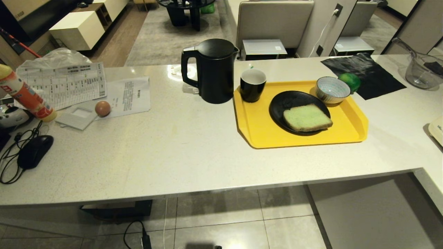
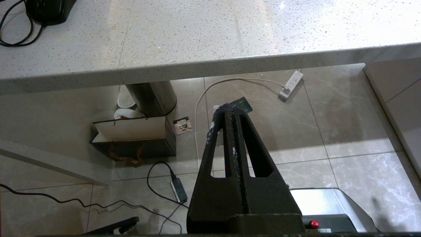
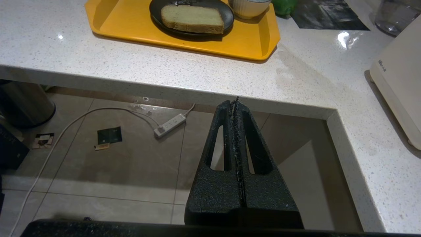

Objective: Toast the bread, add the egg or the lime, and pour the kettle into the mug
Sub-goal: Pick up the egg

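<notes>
The bread (image 1: pixel 307 118) (image 3: pixel 192 18), pale green with a tan crust, lies on a black plate (image 1: pixel 287 103) on the yellow tray (image 1: pixel 346 133). The black mug (image 1: pixel 252 85) stands at the tray's far left corner, next to the tall black kettle (image 1: pixel 211 71). The lime (image 1: pixel 350 81) rests behind a striped bowl (image 1: pixel 332 90). An egg (image 1: pixel 102 108) lies on papers at the left. My right gripper (image 3: pixel 235 102) is shut and empty, above and out past the counter's front edge. My left gripper (image 2: pixel 228 110) is shut and empty over the floor. Neither arm shows in the head view.
A cream appliance (image 3: pixel 399 79) sits on the counter's right wing. A black cloth (image 1: pixel 361 74) and a glass jug (image 1: pixel 422 71) are at the back right. At the left lie papers (image 1: pixel 65 84), a bottle (image 1: pixel 24 95) and a mouse (image 1: pixel 34 151). Cables and a power strip (image 3: pixel 170 125) lie on the floor.
</notes>
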{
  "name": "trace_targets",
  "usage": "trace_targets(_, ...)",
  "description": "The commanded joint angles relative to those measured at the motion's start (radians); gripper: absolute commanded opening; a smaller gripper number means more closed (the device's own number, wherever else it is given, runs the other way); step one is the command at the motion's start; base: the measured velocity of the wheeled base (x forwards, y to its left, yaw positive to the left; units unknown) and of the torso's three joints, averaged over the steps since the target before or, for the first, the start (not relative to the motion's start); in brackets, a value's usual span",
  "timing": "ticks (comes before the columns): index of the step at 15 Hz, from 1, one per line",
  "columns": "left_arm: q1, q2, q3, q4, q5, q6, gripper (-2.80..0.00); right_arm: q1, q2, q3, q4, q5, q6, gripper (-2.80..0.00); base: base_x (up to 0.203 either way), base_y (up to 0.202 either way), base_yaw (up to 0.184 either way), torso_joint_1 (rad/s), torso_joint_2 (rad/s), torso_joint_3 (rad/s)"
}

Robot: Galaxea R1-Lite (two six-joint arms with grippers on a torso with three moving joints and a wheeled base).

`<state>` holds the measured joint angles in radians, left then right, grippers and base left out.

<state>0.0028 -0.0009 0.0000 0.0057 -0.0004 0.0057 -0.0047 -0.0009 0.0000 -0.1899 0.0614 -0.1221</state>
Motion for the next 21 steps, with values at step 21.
trace_targets(21,0.000,0.001,0.000,0.000,-0.001,0.000,-2.80,0.000,0.002,0.026,0.121,-0.061,0.122,-2.80,0.000,0.000,0.000,0.000,0.00,0.000)
